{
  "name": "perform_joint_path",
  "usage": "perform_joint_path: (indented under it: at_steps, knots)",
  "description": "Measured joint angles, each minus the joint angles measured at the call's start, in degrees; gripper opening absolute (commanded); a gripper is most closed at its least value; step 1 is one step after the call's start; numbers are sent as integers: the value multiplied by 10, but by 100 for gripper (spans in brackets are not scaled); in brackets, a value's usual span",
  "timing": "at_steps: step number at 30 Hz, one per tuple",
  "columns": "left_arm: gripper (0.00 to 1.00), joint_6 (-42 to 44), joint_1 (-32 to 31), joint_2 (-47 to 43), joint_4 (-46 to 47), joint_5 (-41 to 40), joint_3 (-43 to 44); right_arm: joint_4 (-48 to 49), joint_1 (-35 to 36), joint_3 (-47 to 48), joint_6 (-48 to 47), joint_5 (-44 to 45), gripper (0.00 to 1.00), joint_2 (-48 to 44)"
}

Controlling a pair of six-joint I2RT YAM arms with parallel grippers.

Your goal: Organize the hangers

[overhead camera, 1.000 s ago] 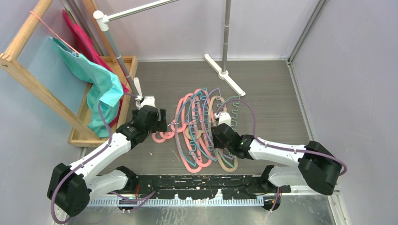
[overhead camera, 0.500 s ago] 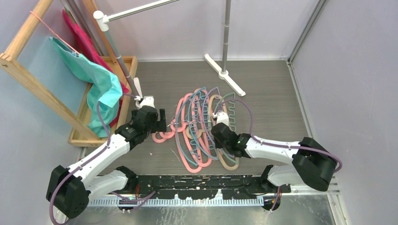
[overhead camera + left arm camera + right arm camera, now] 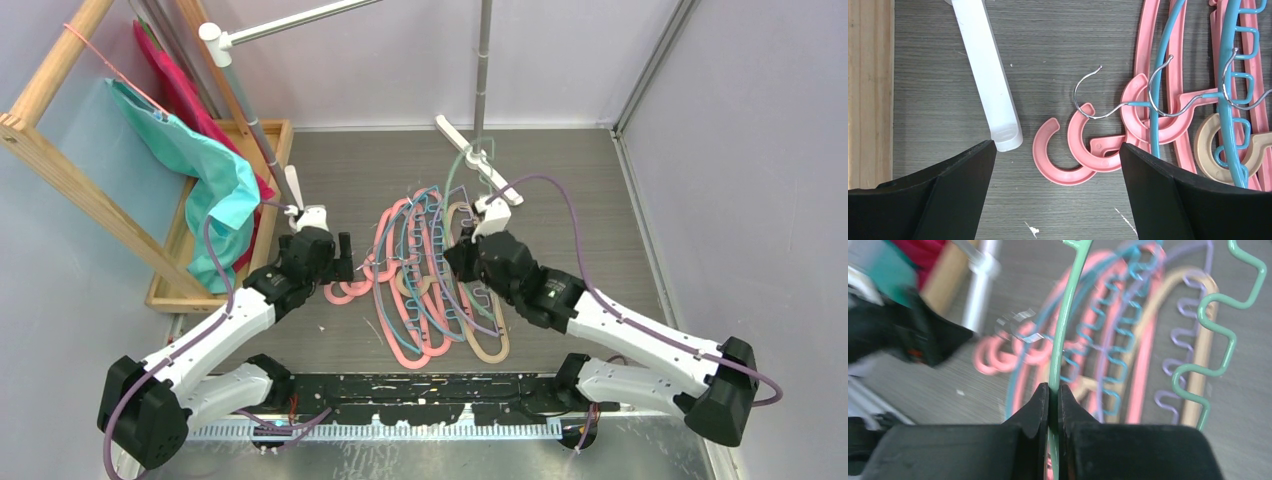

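Left hand [image 3: 1057, 149]: fingers spread apart, pointing down over the pink hooks [image 3: 1063, 177] of the hangers [image 3: 425, 280] heaped mid-way across the desk [image 3: 590, 240]; arm stretched forward. Right hand [image 3: 1054, 390]: clamped on the green hanger [image 3: 1070, 305], arm stretched forward, hanger apparently clear of the heap.

**Grey wood-grain table carrying a heap of hangers**

The grey wood-grain table [image 3: 590, 220] is carrying a loose heap of hangers [image 3: 415, 285] near its middle, with pink, blue, lavender and beige ones overlapping. Two pink hooks [image 3: 1063, 157] are lying flat on the bare surface, near a white stand foot [image 3: 993, 80]. Another white foot [image 3: 450, 130] is resting farther back. A wooden rack base [image 3: 268, 126] is sitting along the left side. Small white flecks [image 3: 1032, 230] are lying near the hooks.
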Motion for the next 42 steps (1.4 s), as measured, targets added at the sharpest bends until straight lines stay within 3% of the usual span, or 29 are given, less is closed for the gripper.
perform_joint_path:
  at_steps: [12, 20, 27, 33, 42]
  knots:
    - [98, -11, 0, -2, -1, -5, -4, 132, -76, 306, 12, -245, 1, 170]
    - [98, -12, 0, -7, -2, -16, -4, 279, -181, 389, 123, -405, 1, 300]
    - [98, -12, 0, -14, -10, -28, -4, 361, -210, 436, 213, -471, 1, 380]
    - [98, -12, 0, -16, -12, -36, -4, 417, -211, 441, 256, -508, 1, 387]
    - [98, -13, 0, -19, -24, -40, -4, 433, -230, 499, 326, -512, 1, 415]
